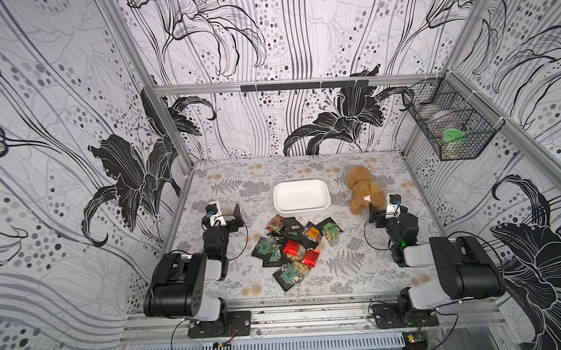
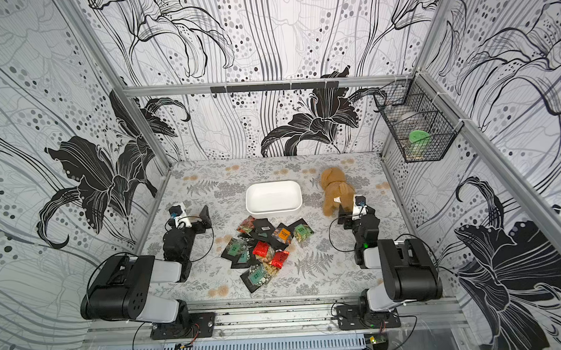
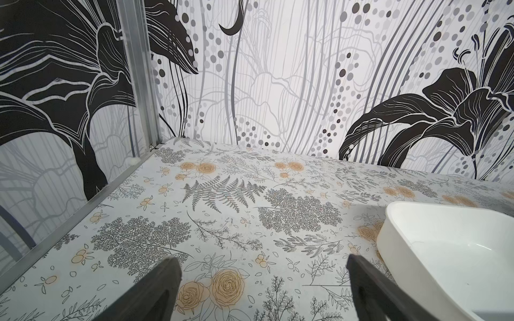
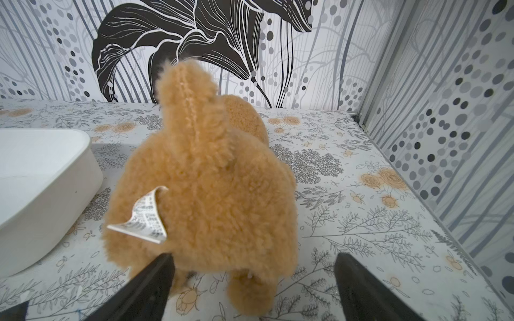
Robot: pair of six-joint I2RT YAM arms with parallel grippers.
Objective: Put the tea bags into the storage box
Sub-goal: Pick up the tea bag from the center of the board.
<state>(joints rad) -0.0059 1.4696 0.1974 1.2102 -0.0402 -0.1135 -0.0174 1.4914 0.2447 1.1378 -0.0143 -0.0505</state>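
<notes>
Tea bags (image 1: 295,246) (image 2: 264,248) lie in one loose, overlapping heap at the middle of the counter (image 1: 358,270) (image 2: 325,271), all of them outside the storage box. The counter, printed with grey ferns and pale orange roses, carries everything but a black wire basket (image 1: 466,141) hung on the right-hand wall.

Both black-and-white arms reach in from the near edge. The storage box (image 1: 302,210) (image 2: 274,211) (image 3: 403,250) (image 4: 41,208) – white, shallow, round-cornered – sits just beyond the heap towards the far edge, and the farthest sachets lie just beside its near wall. To its right, towards the right edge, a tan plush toy (image 1: 363,191) (image 2: 335,189) (image 4: 217,194) stands on its legs, facing the far edge, with a white tag (image 4: 144,219) curling off its rump.

The right gripper (image 4: 253,256) is spread wide right behind the toy's hind end; I can't tell whether it touches the fur. The left gripper (image 3: 262,259), near the left edge and level with the box, is spread just as wide over bare counter.

The sachets are mostly black squares with green, red or orange labels; the lowest one points towards the near edge.
</notes>
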